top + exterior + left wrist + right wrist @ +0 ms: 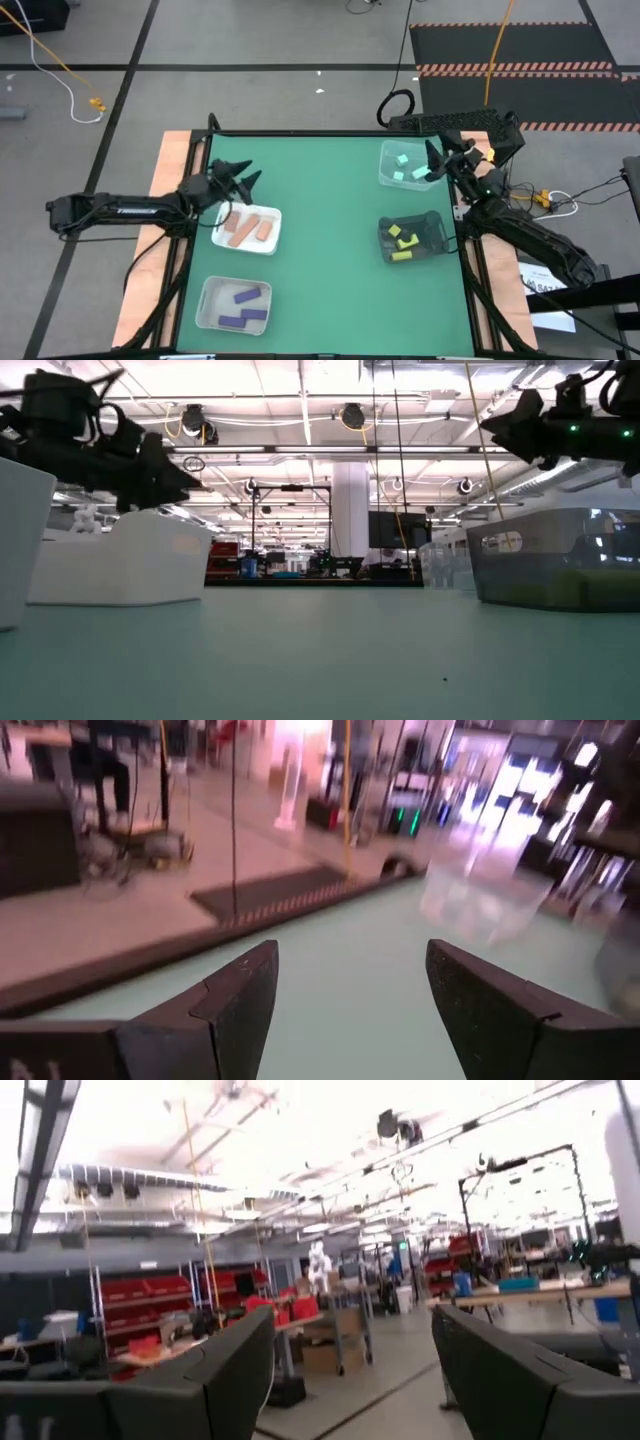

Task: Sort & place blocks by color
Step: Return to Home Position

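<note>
high view: left hand released and empty, over the bench just beside the white tray holding the pink blocks. right hand released too (nothing between its fingers), by the clear bin with the mint blocks. purple blocks lie in the clear tray, yellow blocks in the dark tray.

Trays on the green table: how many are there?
4. Left side: white tray holding salmon blocks, translucent bin holding purple blocks. Right side: clear bin holding mint blocks, dark tray holding yellow blocks.
</note>
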### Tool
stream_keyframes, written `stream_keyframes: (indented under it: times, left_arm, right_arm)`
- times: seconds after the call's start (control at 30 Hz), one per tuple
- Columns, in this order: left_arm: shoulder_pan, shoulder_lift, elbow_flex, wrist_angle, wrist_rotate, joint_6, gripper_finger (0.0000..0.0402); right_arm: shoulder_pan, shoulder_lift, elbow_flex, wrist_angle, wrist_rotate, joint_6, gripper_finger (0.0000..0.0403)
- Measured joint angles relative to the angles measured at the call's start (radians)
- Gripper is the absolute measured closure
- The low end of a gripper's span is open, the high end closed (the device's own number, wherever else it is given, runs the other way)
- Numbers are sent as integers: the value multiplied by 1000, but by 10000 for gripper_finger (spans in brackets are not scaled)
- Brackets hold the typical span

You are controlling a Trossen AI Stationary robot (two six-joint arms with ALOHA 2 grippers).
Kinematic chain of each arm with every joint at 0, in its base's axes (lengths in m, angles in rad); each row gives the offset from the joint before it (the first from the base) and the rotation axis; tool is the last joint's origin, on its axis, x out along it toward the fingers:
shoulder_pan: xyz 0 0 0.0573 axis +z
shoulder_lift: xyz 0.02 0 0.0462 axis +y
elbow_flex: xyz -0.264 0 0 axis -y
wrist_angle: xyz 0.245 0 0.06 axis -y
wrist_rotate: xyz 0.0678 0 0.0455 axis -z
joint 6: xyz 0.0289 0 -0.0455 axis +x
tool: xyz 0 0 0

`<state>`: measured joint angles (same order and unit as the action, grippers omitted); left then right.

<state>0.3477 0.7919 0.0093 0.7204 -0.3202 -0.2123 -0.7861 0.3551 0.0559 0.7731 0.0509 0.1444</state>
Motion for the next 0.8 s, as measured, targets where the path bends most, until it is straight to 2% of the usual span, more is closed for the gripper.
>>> stream_keyframes:
  times: [0.33, 0.8]
  left_arm:
    - [70, -269, 0, 1, 0, -1, 147]
    - [358, -513, 0, 1, 0, -1, 147]
  right_arm:
    - [-84, -116, 0, 0, 0, 0, 138]
    - [-180, -271, 0, 0, 0, 0, 138]
